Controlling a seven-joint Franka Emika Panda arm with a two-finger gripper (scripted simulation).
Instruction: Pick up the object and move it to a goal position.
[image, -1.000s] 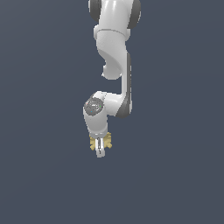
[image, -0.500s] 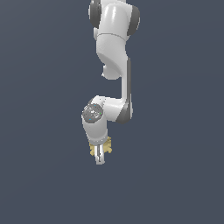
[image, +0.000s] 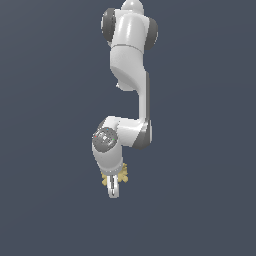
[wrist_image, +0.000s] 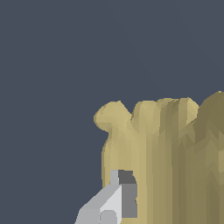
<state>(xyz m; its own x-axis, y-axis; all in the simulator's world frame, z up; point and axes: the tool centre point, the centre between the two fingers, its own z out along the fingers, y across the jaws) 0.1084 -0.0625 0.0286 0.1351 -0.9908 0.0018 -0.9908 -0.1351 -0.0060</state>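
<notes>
The object (image: 123, 176) is a small pale-yellow lumpy block; in the exterior view only its bumpy edges show on both sides of my gripper (image: 114, 191). The white fingers point downward and are shut on the object, which hangs with them against the plain dark background. In the wrist view the object (wrist_image: 166, 162) fills much of the picture, close up, with rounded lobes along its edge. One grey-white fingertip (wrist_image: 114, 199) presses against its face. The other finger is hidden behind the block.
The white arm (image: 131, 75) reaches down from the top of the exterior view, its wrist joint (image: 107, 140) just above the gripper. Uniform dark grey surrounds everything, and no goal marker shows.
The wrist and gripper have shifted slightly toward the exterior view's left and a little lower, carrying the object along. The grip looks the same.
</notes>
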